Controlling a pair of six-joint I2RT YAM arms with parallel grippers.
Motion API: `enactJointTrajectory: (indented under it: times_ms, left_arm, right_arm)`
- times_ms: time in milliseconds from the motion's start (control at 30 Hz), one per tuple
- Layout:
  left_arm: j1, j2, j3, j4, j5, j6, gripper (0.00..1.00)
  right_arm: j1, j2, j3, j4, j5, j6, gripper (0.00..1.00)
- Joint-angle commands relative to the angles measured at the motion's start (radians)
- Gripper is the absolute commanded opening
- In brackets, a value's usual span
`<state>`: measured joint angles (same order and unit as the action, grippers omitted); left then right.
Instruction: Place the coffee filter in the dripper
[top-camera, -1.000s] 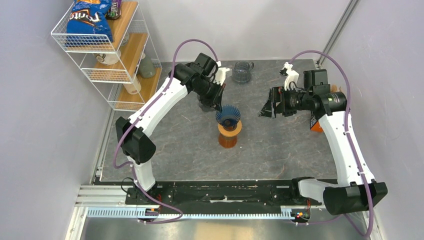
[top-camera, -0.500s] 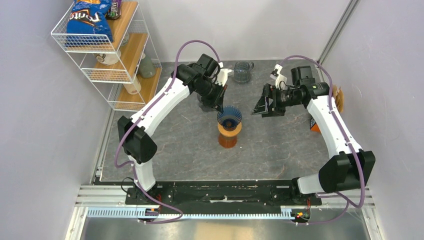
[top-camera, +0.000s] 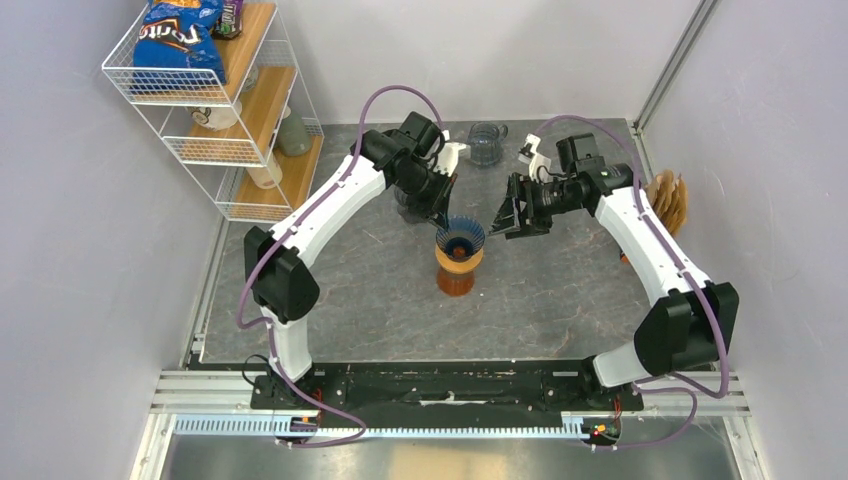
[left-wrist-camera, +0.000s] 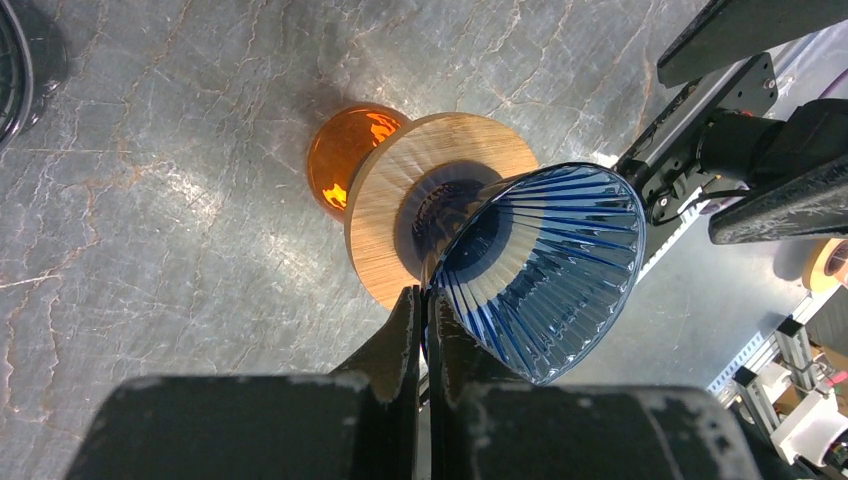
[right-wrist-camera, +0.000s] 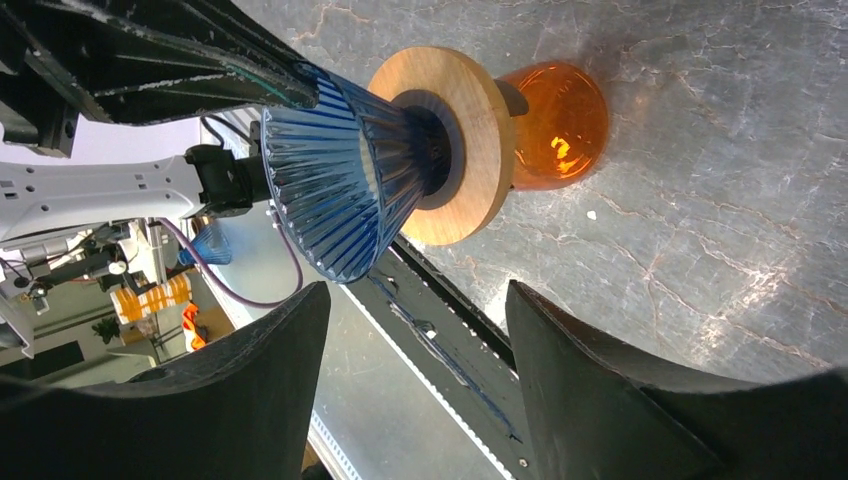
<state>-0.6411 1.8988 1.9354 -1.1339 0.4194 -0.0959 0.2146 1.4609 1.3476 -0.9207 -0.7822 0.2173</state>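
Observation:
The dripper (top-camera: 460, 236) is a blue ribbed glass cone on a wooden ring, standing on an orange glass base (top-camera: 456, 278) mid-table. My left gripper (top-camera: 443, 213) is shut on the back rim of the dripper (left-wrist-camera: 545, 270); the thin blue edge runs between its fingertips (left-wrist-camera: 423, 295). To the right of the cone my right gripper (top-camera: 508, 218) stands open with nothing between its jaws. In its wrist view the dripper (right-wrist-camera: 335, 170) lies beyond its fingertips (right-wrist-camera: 418, 295). A brown fluted stack of coffee filters (top-camera: 665, 200) stands at the right wall.
A white wire shelf (top-camera: 215, 110) with a chips bag and crockery stands at the back left. A dark glass mug (top-camera: 485, 145) sits at the back centre. The black base rail (top-camera: 450, 385) runs along the near edge.
My right arm has swung left toward the dripper and its jaws have narrowed somewhat, uncovering the brown filters at the wall. The left gripper has kept its hold on the rim.

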Motion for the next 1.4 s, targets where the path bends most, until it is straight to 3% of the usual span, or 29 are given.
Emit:
enactJointTrajectory:
  times_ms: [0,433,900,1367]
  left_arm:
    - [-0.003,0.004,-0.020,0.024,-0.005,-0.005,0.02]
    - [-0.003,-0.007,-0.059,0.043,-0.006,-0.008,0.02]
    - [-0.003,-0.014,-0.119,0.067,-0.003,-0.010,0.02]
    - [-0.003,-0.019,-0.187,0.110,-0.006,-0.018,0.02]
  right_arm:
    - [0.015,0.023,-0.014,0.052,0.010,0.019,0.72]
    - [0.058,0.059,-0.059,0.125,-0.009,0.080,0.62]
    - [0.061,0.075,-0.105,0.155,0.004,0.085,0.39]
    - [0.069,0.104,-0.099,0.171,0.021,0.093,0.25]
